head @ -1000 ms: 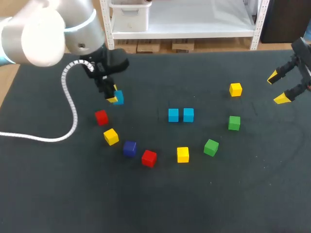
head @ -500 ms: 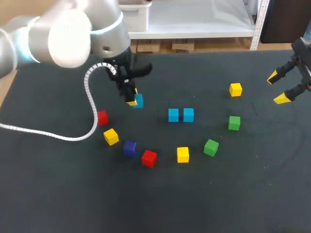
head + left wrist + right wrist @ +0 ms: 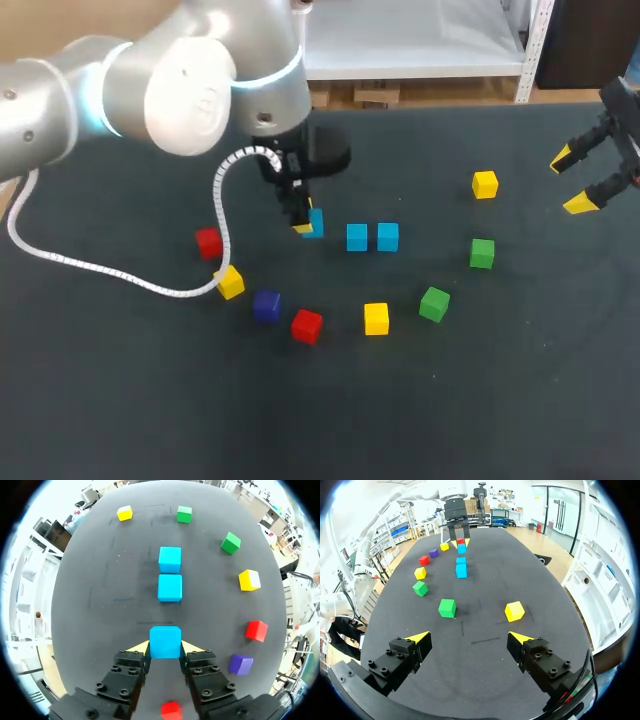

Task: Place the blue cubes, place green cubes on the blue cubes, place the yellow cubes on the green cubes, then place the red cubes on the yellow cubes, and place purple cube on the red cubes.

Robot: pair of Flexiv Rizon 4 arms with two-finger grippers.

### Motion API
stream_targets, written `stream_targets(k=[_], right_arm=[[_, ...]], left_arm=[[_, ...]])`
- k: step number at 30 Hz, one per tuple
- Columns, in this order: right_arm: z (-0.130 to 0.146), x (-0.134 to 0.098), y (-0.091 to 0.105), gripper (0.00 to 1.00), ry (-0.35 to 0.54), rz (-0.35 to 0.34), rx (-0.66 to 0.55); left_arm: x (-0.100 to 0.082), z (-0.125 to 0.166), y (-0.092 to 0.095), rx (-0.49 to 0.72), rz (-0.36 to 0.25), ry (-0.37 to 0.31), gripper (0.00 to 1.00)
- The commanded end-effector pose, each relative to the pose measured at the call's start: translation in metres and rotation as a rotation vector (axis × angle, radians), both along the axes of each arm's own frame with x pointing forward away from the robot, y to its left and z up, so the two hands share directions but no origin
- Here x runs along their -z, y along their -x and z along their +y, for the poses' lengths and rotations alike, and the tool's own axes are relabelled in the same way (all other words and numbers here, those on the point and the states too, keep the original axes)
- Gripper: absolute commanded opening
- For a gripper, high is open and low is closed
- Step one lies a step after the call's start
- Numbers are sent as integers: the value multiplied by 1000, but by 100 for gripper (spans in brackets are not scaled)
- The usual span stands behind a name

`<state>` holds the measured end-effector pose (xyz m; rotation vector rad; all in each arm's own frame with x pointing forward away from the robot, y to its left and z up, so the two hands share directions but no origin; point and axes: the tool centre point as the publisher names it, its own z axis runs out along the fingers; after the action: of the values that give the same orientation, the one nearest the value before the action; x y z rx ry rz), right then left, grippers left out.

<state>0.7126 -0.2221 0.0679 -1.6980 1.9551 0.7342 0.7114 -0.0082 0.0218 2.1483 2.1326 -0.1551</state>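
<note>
Left gripper (image 3: pixel 165 647): clamped on the held blue cube (image 3: pixel 165 641), with one yellow tip pressed against each of two opposite side faces.
Held blue cube: low over the table (image 3: pixel 150 400), near its middle and in line with the two blue cubes already set down.
Blue row: the nearer blue cube (image 3: pixel 170 587) lies straight ahead of the fingers with a small gap between them. The farther blue cube (image 3: pixel 170 559) sits just beyond it, a thin gap between the two.
Contact with table: none yet. The held cube is still above the surface, though how far is hard to tell from either view.
Right gripper (image 3: pixel 571 181): fingers spread wide and holding nothing, out by the table's right edge and well apart from the blue row.
Step in hand: probably setting this third blue cube down as part of the base row.
How the cubes will handle: they look small, stiff and light, with flat, smooth faces. A square pinch on two opposite sides, centred, should keep one from twisting. Smooth faces could let a stacked cube slide, so each release wants to be level and gentle.
Green: the far green cube (image 3: pixel 482 253) and the near green cube (image 3: pixel 434 303) lie to the right of the row.
Yellow: the far yellow cube (image 3: pixel 485 184), the middle yellow cube (image 3: pixel 376 318) and the left yellow cube (image 3: pixel 229 282) are scattered.
Red: the left red cube (image 3: pixel 209 241) and the near red cube (image 3: pixel 307 326).
Purple: the purple cube (image 3: pixel 266 306) sits between the left yellow and near red cubes.
Containers: none shows on the table, and every cube lies singly on the dark surface, none stacked.
</note>
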Motion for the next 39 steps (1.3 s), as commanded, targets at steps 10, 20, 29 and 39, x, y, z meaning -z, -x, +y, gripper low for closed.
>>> stream_targets(k=[10, 20, 29, 39], right_arm=[[0, 0, 0, 100, -2, -1, 0], [0, 0, 0, 100, -2, -1, 0], [0, 0, 0, 100, -2, -1, 0], [0, 0, 0, 100, -2, -1, 0]], left_arm=[[8, -2, 8, -26, -1, 8, 0], [11, -6, 12, -21, 5, 20, 0], [15, -15, 13, -4, 14, 28, 0], [18, -20, 11, 10, 20, 30, 0]])
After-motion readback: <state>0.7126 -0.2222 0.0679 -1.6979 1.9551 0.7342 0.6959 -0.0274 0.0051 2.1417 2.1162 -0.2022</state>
